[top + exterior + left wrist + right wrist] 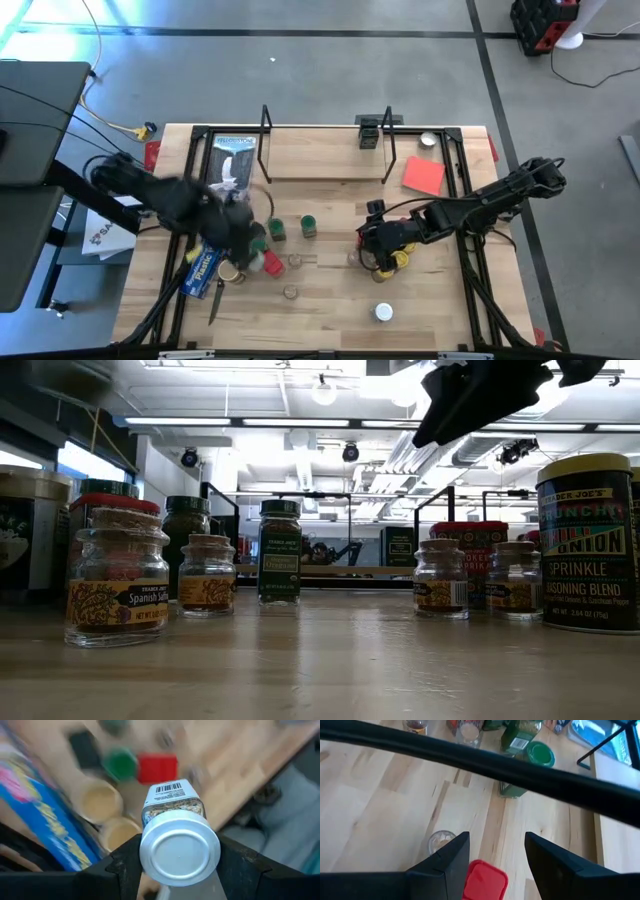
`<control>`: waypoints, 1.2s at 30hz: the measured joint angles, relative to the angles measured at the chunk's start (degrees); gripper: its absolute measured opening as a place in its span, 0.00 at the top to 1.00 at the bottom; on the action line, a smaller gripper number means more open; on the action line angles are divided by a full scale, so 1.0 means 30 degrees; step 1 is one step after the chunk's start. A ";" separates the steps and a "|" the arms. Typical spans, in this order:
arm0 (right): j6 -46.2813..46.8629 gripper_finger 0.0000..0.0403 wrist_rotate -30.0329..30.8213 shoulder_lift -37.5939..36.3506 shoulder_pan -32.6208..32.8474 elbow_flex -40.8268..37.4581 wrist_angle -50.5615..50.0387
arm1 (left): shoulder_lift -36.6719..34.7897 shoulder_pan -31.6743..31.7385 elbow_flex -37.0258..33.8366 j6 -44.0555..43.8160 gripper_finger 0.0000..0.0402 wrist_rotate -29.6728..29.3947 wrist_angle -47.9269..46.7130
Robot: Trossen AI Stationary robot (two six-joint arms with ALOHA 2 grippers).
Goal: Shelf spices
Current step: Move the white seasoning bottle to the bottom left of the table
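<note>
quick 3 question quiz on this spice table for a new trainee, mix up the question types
1. True or false: the left gripper holds a jar with a silver lid.
2. The flat red square sheet lies: A) on the floor B) on the table near the shelf's right end C) under the blue box.
3. What sits below the open fingers of the right gripper?

Key: 1 true. 2 B. 3 a red lid.
</note>
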 joint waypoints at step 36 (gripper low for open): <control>-0.0867 0.54 -0.0005 0.0000 -0.0119 0.0000 0.0958 | 0.8895 -0.4529 -0.0138 -0.3943 0.34 0.0850 0.3781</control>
